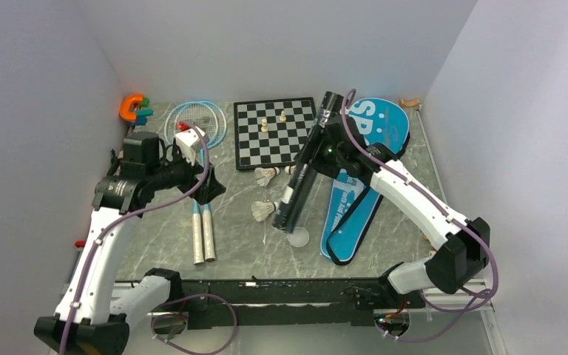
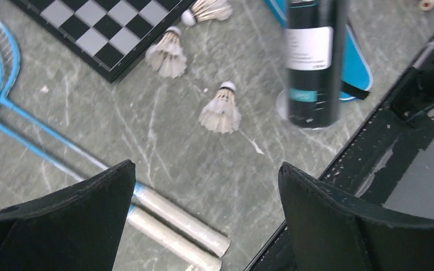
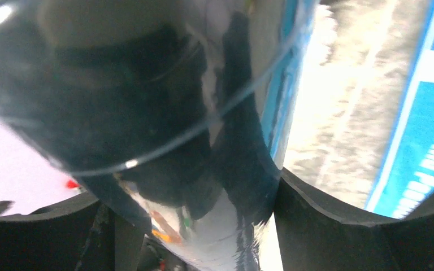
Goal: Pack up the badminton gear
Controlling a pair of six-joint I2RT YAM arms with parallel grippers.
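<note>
Grey marbled bench (image 1: 244,251), white walls on three sides. Near bench centre: right hand (image 1: 324,150) closed on black tube (image 1: 296,196) about mid-length, fingers (image 3: 344,226) pressed against both sides. Tube leaning, top toward 12 o'clock, lower end by a clear round disc (image 1: 298,237); contact with bench not readable.

At 9 o'clock of centre: left hand (image 2: 206,217) spread wide, holding nothing, hanging above the two rackets (image 1: 201,237). Racket heads overlapped at 10 o'clock, white handles side by side, pointing to 6 o'clock.

Three shuttlecocks (image 2: 220,107) loose on bench between rackets and tube, one partly hidden behind tube in top view.

Blue bag (image 1: 381,126) flat at 3 o'clock of tube, wide end toward 1 o'clock corner.

Chessboard (image 1: 274,133) with two pale pieces at 12 o'clock. Orange toy (image 1: 129,107) in 10 o'clock corner.
</note>
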